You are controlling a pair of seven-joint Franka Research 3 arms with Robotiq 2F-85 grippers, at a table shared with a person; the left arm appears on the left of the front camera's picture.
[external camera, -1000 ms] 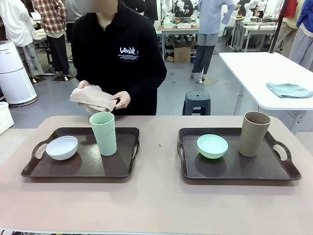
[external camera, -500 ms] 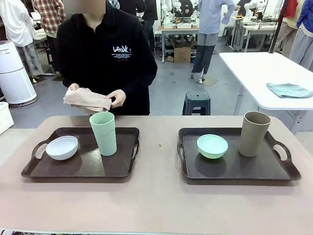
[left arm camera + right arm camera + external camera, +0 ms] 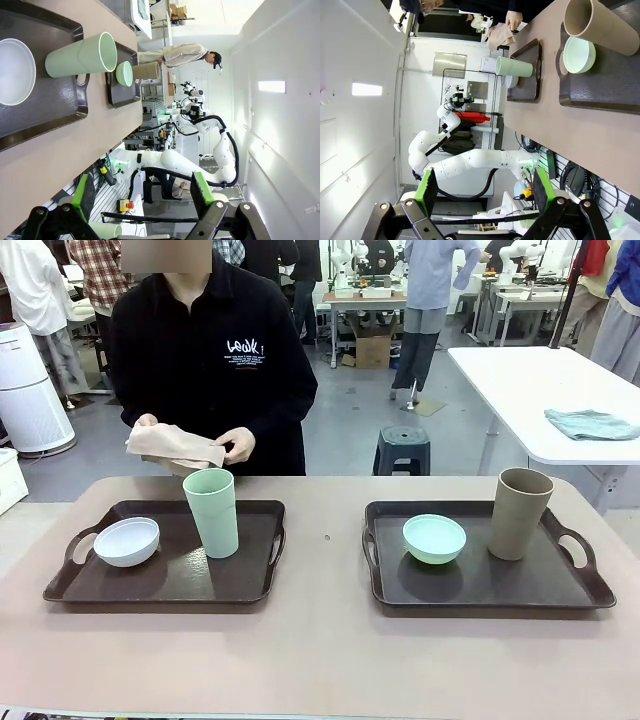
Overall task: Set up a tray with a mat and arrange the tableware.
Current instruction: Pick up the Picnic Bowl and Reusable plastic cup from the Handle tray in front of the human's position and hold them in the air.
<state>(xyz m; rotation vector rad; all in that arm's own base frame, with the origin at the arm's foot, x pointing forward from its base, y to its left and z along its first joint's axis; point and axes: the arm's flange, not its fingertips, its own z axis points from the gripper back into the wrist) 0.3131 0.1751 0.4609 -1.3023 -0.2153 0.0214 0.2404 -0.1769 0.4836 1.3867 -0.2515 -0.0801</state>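
Note:
Two dark brown trays lie on the table. The left tray holds a white bowl and an upright mint green cup. On the right tray sit a mint green bowl and a tan-brown cup. Behind the left tray, the person holds a folded beige mat in both hands above the table's far edge. My left gripper is open, off the table's near side, with the white bowl and mint cup ahead. My right gripper is open too, facing the tan cup and mint bowl.
A bare strip of tabletop separates the trays, and a wide bare band runs along the near edge. A white table with a grey cloth stands at the back right; a stool stands behind the table.
The person has shifted a little to the picture's left, carrying the folded mat along. The trays, bowls and cups have not moved.

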